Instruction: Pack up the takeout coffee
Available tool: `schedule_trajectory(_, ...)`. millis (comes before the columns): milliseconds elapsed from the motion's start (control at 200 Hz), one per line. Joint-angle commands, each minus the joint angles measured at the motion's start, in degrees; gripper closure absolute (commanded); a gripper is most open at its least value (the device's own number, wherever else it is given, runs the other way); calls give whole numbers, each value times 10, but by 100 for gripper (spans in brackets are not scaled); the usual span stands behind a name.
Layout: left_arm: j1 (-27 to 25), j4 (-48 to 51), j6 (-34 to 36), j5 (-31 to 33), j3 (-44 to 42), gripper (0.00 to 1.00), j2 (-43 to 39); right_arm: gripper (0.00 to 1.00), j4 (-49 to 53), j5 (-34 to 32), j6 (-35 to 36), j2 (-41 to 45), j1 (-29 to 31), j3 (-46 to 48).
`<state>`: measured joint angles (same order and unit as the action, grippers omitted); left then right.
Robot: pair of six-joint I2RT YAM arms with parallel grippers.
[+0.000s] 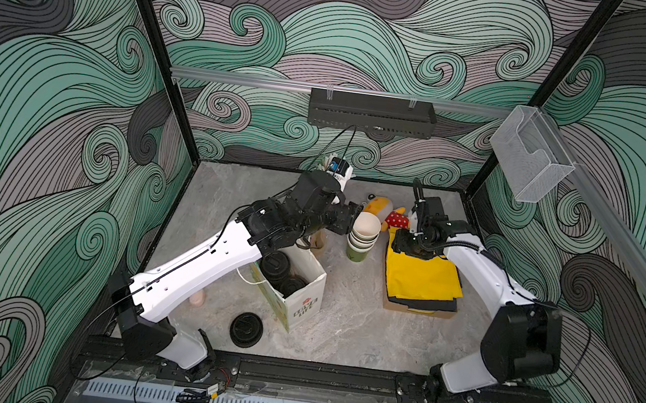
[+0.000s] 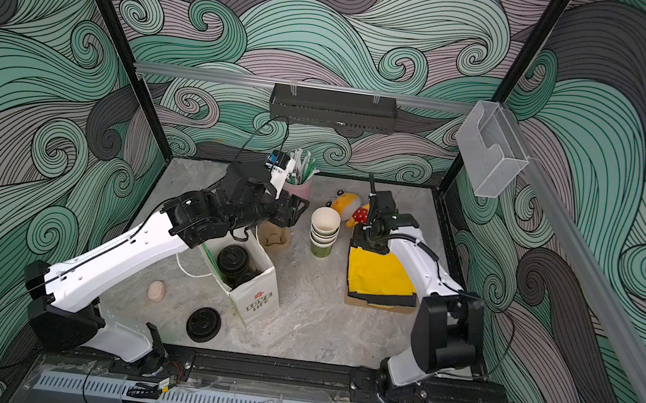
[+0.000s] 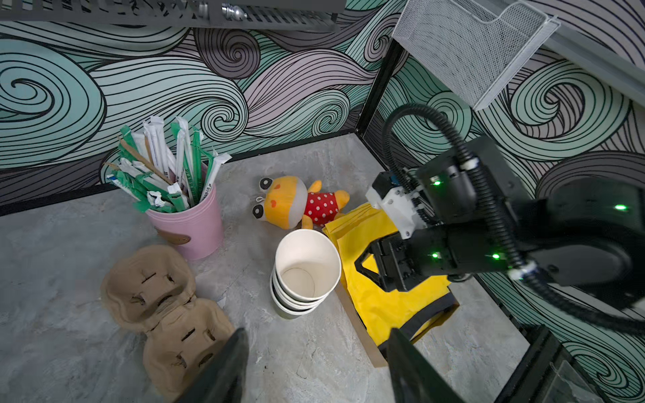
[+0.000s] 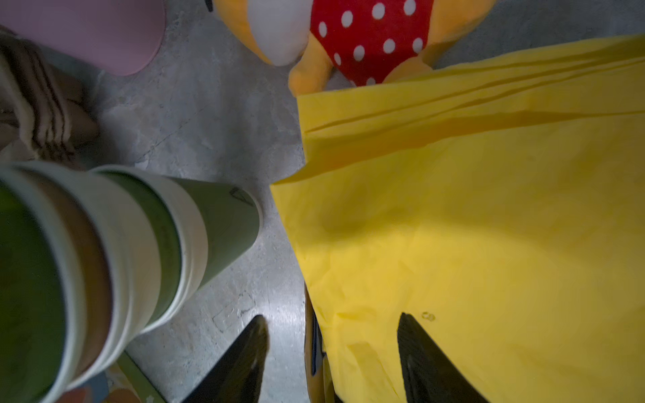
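The takeout coffee stands inside the open white paper bag (image 1: 303,300), where I see one black lid (image 1: 275,266) and beside it a second black lid (image 1: 292,284). The cup walls are hidden by the bag. In both top views my left gripper (image 2: 298,208) hangs beyond the bag, beside a stack of lidless cups (image 2: 324,228). It is open and holds nothing, with bare table between its fingertips (image 3: 230,363). My right gripper (image 4: 331,335) is open too, low over the left edge of a yellow bag pile (image 4: 471,209), one finger on each side of that edge.
A loose black lid lies in front of the white bag. A brown cup carrier (image 3: 164,307), a pink pot of straws (image 3: 188,226) and a plush toy (image 3: 296,202) sit at the back. A small pink egg shape (image 2: 156,290) lies under the left arm.
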<state>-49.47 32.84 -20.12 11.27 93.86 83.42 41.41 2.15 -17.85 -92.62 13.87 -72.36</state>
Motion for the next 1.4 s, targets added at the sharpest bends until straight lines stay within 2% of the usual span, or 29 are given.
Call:
schedule_trajectory(0, 6, -6, -6, 18, 5, 35, -11, 40, -36, -26, -34, -42, 12, -37)
schedule_trajectory(170, 7, -6, -5, 22, 4, 35, -15, 38, 4, -87, -34, -102, 35, -98)
schedule_trajectory(420, 11, -5, -1, 28, -2, 35, -16, 52, 63, -179, -53, -130, 65, -131)
schedule_trajectory(835, 17, -10, 10, 18, -1, 35, -16, 60, 98, -209, -77, -147, 77, -148)
schedule_trajectory(1051, 17, -10, 13, 17, -1, 35, -33, 75, 104, -214, -82, -135, 77, -145)
schedule_trajectory(1326, 17, -10, 13, 17, 0, 35, -35, 100, 104, -211, -85, -131, 77, -146)
schedule_trajectory(1396, 17, -11, 17, 17, 2, 35, -34, 100, 104, -205, -85, -120, 76, -144)
